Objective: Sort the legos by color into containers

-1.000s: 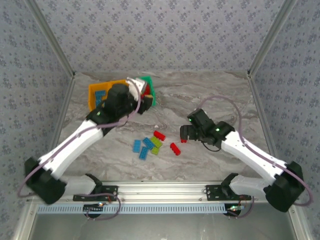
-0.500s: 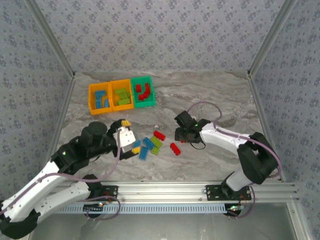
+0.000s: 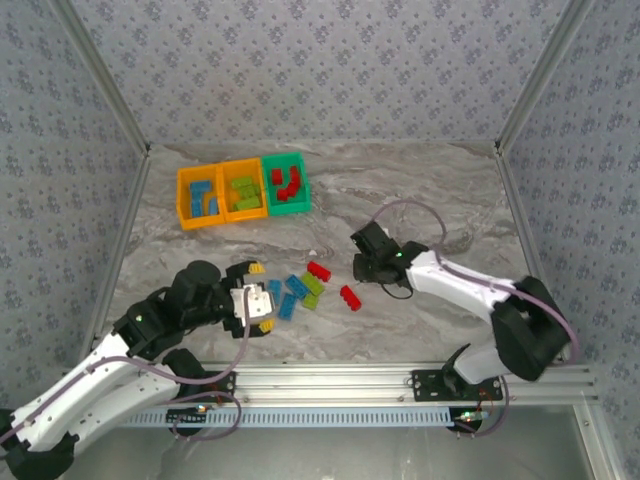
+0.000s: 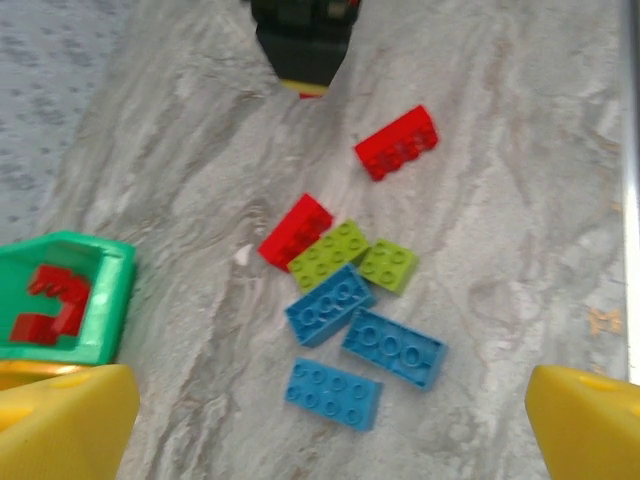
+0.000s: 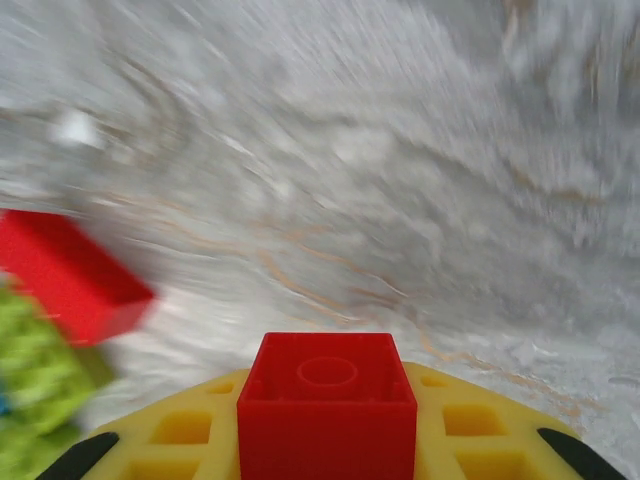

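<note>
Plastic bricks (image 4: 330, 305): probably light, hard, smooth; best pinched on flat sides.
Table (image 3: 420, 190): loose bricks lie between both grippers; more sit in the bins (image 3: 263, 186).
Left gripper (image 3: 260, 297): wide, empty.
Right gripper (image 3: 362, 268): narrow, holds a red brick (image 5: 327, 405).

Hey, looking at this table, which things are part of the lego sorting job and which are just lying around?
Part of the job: loose blue bricks, lime green bricks, loose red bricks, one gripped red brick, two orange bins, the green bin.

Just lying about: a tiny white speck beside the bricks, the metal rail along the near edge.
</note>
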Controlling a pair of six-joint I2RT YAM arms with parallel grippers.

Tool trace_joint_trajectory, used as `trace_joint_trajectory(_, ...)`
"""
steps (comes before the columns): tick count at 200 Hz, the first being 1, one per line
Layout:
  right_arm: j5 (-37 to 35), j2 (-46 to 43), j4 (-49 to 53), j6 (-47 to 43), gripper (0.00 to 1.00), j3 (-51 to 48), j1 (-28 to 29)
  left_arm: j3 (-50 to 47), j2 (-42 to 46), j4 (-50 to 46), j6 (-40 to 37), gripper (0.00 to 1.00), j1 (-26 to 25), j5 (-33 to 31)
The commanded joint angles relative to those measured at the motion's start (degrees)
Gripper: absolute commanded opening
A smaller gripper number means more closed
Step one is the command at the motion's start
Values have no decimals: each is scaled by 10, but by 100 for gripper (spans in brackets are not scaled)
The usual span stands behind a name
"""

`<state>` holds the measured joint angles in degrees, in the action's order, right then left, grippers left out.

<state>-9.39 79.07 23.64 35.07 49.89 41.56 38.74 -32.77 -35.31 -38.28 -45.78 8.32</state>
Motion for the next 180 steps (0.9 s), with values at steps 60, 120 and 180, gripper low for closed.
trace_joint_trajectory(60,76,128,-255,-171,26,167,6,-30,26,128,75,99,105,-99)
trace_joint_trajectory(120,37,440,-221,-286,29,486,-24,-41,29,129,64,99,106,-137)
trace_joint_trajectory(180,42,682,14,-295,59,914,-54,-46,21,138,59,99,106,-115)
